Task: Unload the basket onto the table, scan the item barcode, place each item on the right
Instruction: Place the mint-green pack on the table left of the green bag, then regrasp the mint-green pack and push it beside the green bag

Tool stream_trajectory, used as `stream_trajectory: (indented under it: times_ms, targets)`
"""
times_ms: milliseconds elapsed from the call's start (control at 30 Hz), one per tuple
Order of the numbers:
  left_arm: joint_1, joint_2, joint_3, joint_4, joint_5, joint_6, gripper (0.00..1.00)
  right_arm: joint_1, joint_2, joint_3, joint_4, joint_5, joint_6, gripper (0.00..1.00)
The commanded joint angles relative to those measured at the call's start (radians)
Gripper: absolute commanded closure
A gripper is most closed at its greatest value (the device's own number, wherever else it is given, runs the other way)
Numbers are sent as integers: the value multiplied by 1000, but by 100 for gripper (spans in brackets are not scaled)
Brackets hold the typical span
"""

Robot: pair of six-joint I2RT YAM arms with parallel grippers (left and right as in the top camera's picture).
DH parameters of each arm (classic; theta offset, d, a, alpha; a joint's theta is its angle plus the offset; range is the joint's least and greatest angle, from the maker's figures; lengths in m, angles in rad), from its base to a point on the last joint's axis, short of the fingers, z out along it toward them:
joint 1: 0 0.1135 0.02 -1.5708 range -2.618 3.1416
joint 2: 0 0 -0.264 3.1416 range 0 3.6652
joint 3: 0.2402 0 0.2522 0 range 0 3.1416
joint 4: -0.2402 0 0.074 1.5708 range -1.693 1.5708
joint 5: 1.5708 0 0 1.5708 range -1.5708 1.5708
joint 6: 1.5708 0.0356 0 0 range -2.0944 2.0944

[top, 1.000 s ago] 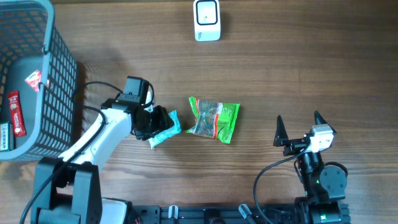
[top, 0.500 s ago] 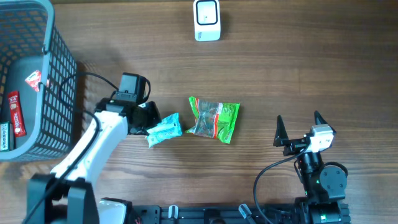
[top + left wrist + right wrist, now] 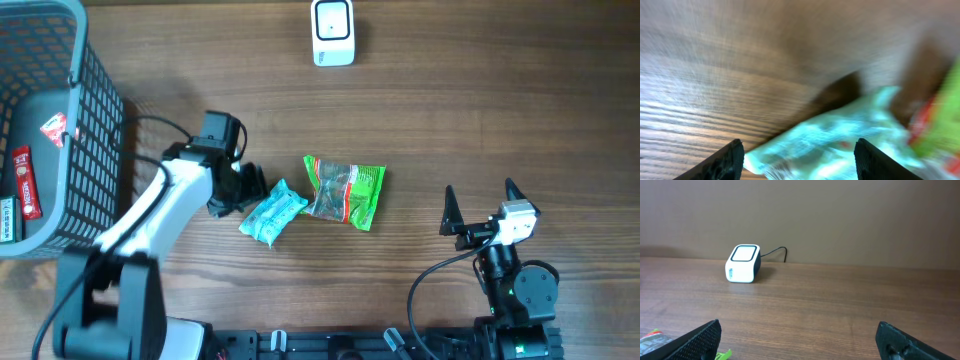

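Left gripper — jaws well apart, empty — beside teal packet; a shallow closure may merely push it away.

Right of the one basket lie one teal packet, one green packet and one scanner — two packets in all — while three items sit inside the basket.

Even light; heavy left-wrist motion blur
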Motion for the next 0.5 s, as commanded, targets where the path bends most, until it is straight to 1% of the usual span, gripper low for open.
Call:
stream_trajectory:
  times_ms: [0,33,67,100,200,300,367,467]
  targets:
    - [-11,-108,39,-43,18,8,49,-2,-5,-1,2,-12,3,0]
    - [-11,-108,38,-64,22,8,62,-2,-5,-1,2,-12,3,0]
    - [-12,-102,27,-106,27,9,88,-2,-5,-1,2,-12,3,0]
    - [-21,-99,3,-112,28,9,96,-2,-5,-1,2,-12,3,0]
    - [-66,-78,-86,-46,41,9,96,-2,-3,-1,2,-12,3,0]
    - [-119,-68,-155,64,143,8,96,-2,-2,-1,2,-12,3,0]
    - [-148,-67,-171,89,140,0,96,-2,-2,-1,2,-12,3,0]
    - [-182,-67,-202,106,92,-26,94,-2,-2,-1,2,-12,3,0]
